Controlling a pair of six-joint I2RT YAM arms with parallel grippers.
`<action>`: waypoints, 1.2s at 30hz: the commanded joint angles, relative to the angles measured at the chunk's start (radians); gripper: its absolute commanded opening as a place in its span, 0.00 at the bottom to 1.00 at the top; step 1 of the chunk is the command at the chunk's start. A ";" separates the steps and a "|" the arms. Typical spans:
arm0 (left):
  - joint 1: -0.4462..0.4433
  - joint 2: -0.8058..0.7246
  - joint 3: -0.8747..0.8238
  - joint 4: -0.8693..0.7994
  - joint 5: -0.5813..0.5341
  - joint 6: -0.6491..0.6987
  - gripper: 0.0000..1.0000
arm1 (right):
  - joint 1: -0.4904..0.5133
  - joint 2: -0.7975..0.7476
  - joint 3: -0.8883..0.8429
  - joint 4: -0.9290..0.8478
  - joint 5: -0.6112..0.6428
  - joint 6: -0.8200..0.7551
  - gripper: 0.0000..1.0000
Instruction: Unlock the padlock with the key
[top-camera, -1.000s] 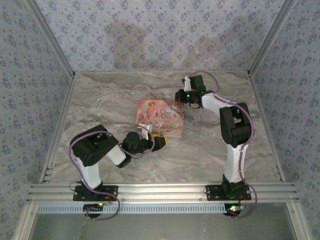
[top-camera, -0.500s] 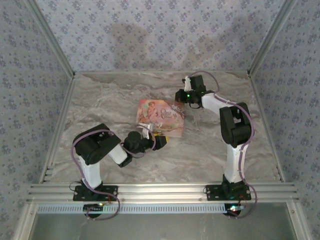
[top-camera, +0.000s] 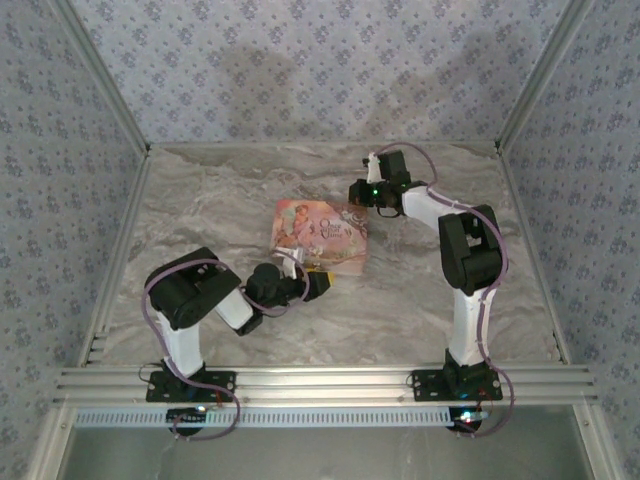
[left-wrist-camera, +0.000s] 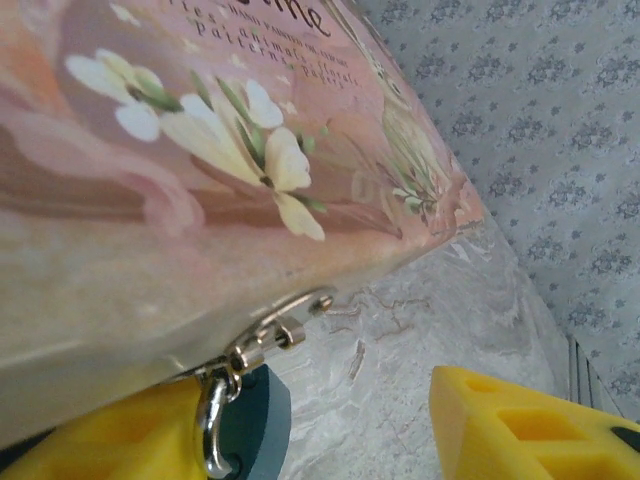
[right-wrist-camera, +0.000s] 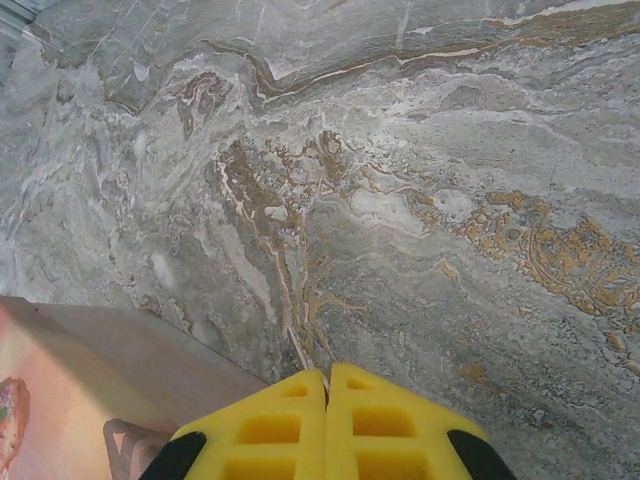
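The padlock (left-wrist-camera: 252, 418), blue-bodied with a metal shackle (left-wrist-camera: 210, 432), hangs from a hasp (left-wrist-camera: 285, 318) on the near edge of the pink picture-printed box (top-camera: 322, 232). My left gripper (left-wrist-camera: 330, 445) is open around it. The padlock rests against the left yellow finger (left-wrist-camera: 110, 440), and the right finger (left-wrist-camera: 520, 420) stands well apart from it. My right gripper (right-wrist-camera: 327, 378) is shut, its yellow tips pressed together just above the marble by the box's far right corner (top-camera: 362, 190). The key is hidden.
The pink box's lid (left-wrist-camera: 200, 150) looms over the left fingers. The marble tabletop (right-wrist-camera: 420, 200) lies ahead of the right gripper. Patterned walls (top-camera: 300, 70) and aluminium rails (top-camera: 320, 382) enclose the table.
The left gripper's fingers have drawn a little closer together at the box's near edge. The right arm has barely moved.
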 joint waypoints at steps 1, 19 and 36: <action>0.011 -0.021 0.001 0.048 0.010 -0.004 0.54 | 0.011 -0.022 -0.017 -0.038 -0.022 0.011 0.00; -0.040 0.068 0.089 0.048 0.006 -0.036 0.72 | 0.012 -0.020 -0.018 -0.032 -0.022 0.014 0.00; -0.009 0.003 -0.012 0.048 -0.063 -0.028 0.60 | 0.005 -0.016 -0.030 -0.018 -0.029 0.018 0.00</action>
